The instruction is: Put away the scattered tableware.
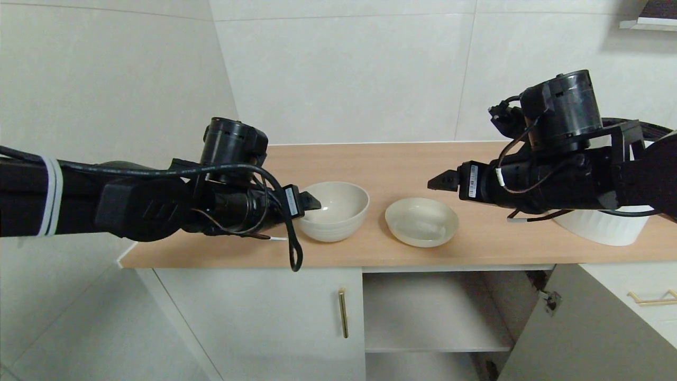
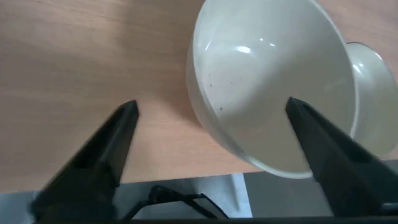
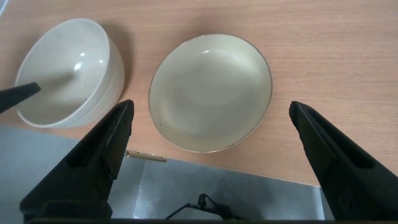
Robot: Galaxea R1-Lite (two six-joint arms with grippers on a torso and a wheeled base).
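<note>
- White tiled wall (image 1: 344, 69) behind a wooden counter (image 1: 402, 164); the cabinet (image 1: 254, 317) beneath has its right door swung open.
- Deep bowl (image 1: 336, 209) near the counter's front edge, with the shallow bowl (image 1: 421, 221) just right of it — not touching.
- Left gripper (image 1: 316, 202) at the deep bowl's left rim, jaws spread wide, empty.
- Right gripper (image 1: 432, 184) up and to the right of the shallow bowl — jaws wide, empty.

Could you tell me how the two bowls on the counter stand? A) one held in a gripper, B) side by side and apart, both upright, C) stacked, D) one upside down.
B: the deep bowl and the shallow bowl sit upright on the counter with bare wood between them.
</note>
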